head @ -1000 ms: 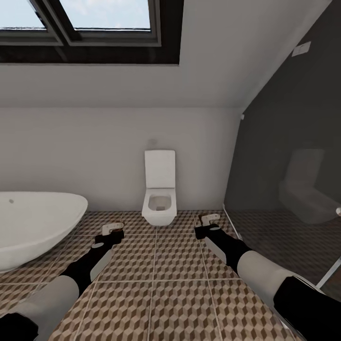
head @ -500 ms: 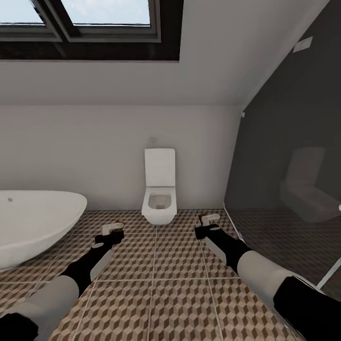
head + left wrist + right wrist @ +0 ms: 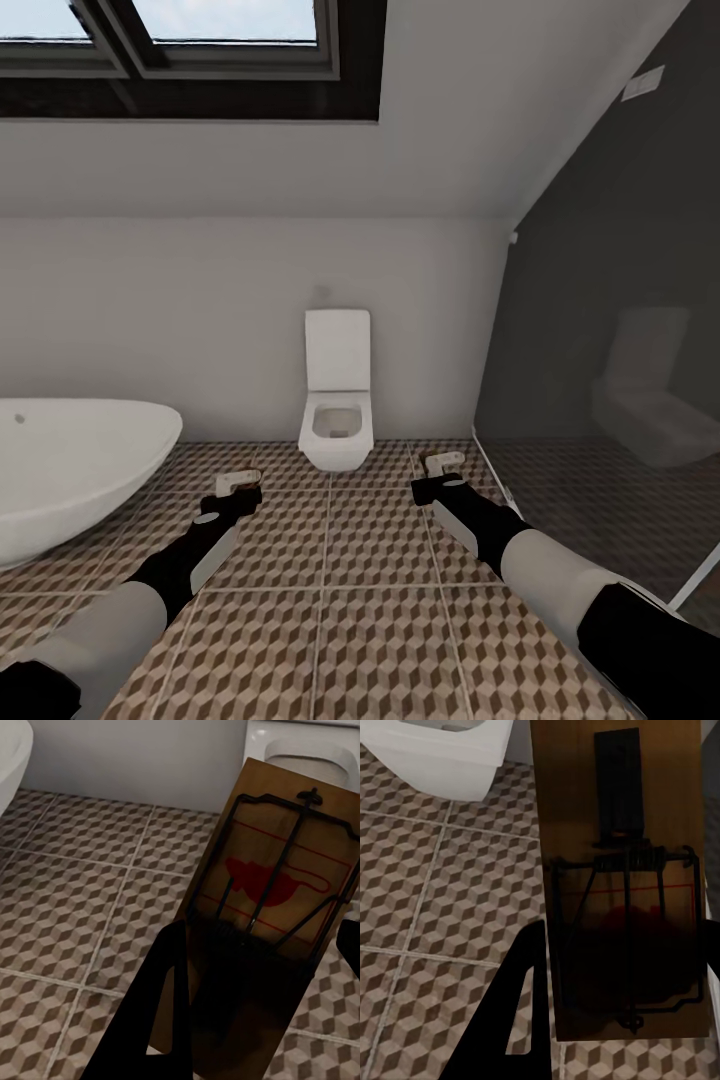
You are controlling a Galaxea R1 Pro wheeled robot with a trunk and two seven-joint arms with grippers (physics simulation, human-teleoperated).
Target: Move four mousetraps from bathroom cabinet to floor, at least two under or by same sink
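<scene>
My left gripper [image 3: 234, 492] is shut on a mousetrap [image 3: 238, 479], held low over the cube-patterned bathroom floor [image 3: 370, 570]. In the left wrist view this brown wooden trap [image 3: 279, 889], with dark wire and a red mark, sits between the dark fingers [image 3: 154, 1020]. My right gripper [image 3: 438, 478] is shut on a second mousetrap [image 3: 445, 461]. The right wrist view has that trap [image 3: 622, 862] standing upright between the fingers [image 3: 517, 1012]. The cabinet and the sink are out of view.
A white wall-hung toilet [image 3: 337, 400] stands straight ahead against the back wall. The big oval white tub [image 3: 70, 465] is at the left. A dark glass partition [image 3: 600, 350] closes the right side. Tiled floor lies between tub, toilet and glass.
The whole picture has shifted slightly, so the camera has moved. Both arms keep their pose and both grippers still hold their traps.
</scene>
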